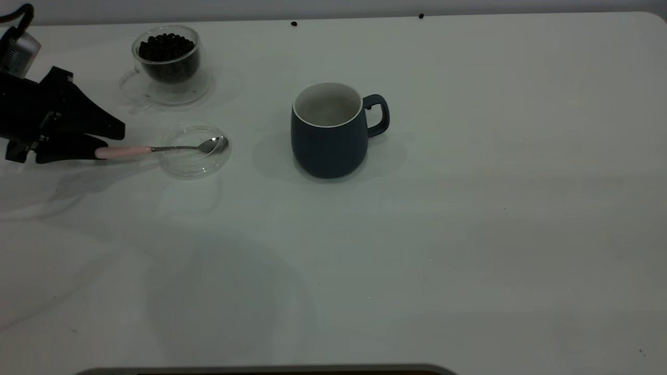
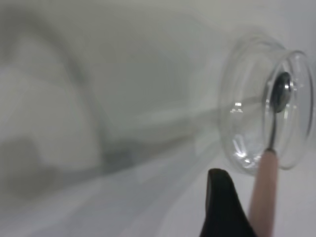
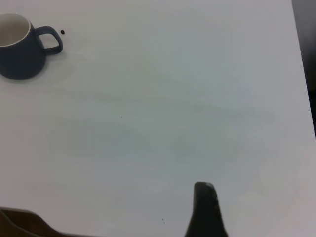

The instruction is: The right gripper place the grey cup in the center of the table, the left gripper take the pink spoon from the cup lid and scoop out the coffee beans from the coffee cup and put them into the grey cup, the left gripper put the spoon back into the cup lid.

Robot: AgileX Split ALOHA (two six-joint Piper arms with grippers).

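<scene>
- The left gripper [image 1: 104,145] had its black fingers [image 1: 112,127] spread, one on each side of the pink spoon's [image 1: 156,150] handle end, not clearly pinching it.
- The spoon's metal bowl rested in the cup lid [image 1: 194,165].
- The coffee cup [image 1: 168,57], holding the coffee beans [image 1: 165,46], stood behind the lid.
- The grey cup [image 1: 329,138] stood upright, well right of the lid.
- Whether the right gripper's [image 3: 206,210] fingers were spread could not be told.

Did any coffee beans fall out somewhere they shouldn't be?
Yes. Two stray beans lie at the table's far edge, far from the coffee cup. One of them also shows near the grey cup in the right wrist view.
</scene>
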